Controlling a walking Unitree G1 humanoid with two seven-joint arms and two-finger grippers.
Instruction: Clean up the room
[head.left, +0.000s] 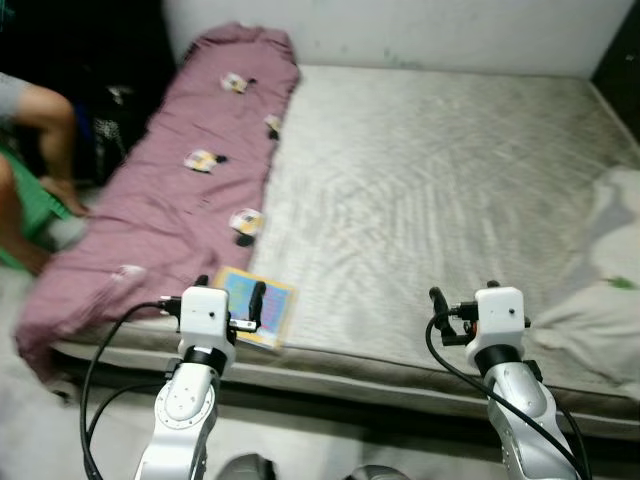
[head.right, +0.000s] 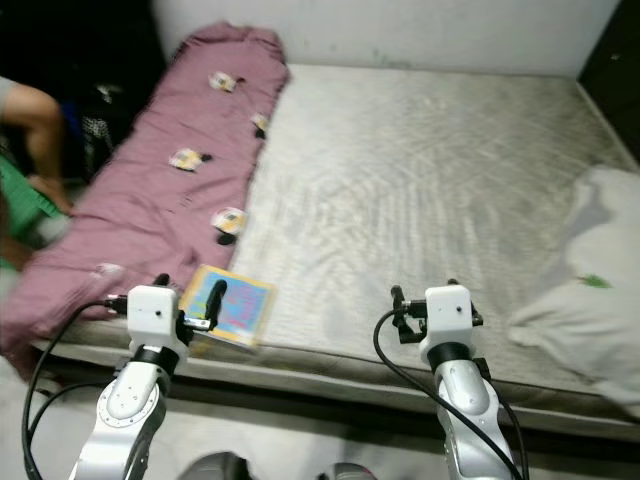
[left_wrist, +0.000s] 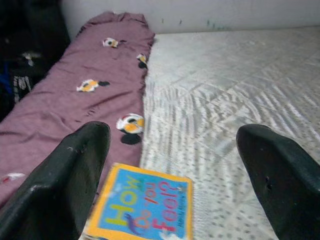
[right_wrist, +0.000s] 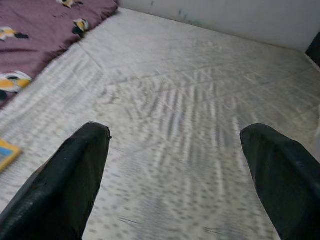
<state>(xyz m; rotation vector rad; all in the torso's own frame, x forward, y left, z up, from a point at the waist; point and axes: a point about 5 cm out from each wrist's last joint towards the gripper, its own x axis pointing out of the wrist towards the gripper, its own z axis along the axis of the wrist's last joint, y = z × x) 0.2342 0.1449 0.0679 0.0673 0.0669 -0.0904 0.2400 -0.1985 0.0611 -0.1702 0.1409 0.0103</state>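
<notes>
A colourful children's book (head.left: 257, 305) with a yellow border lies on the near edge of the bare mattress (head.left: 430, 190); in the left wrist view the book (left_wrist: 142, 210) reads "How do you feel?". My left gripper (left_wrist: 172, 175) hovers open just before the book, its fingers (head.left: 258, 300) over the near edge. My right gripper (right_wrist: 182, 175) is open above the mattress's front edge, to the right, with nothing between its fingers. A mauve blanket (head.left: 180, 180) with small bird prints runs along the mattress's left side.
A white pillow or crumpled sheet (head.left: 600, 270) lies at the mattress's right edge. A person's arm and leg (head.left: 40, 130) show at the far left beside something green. Dark clutter (head.left: 110, 110) stands behind the blanket. A white wall backs the bed.
</notes>
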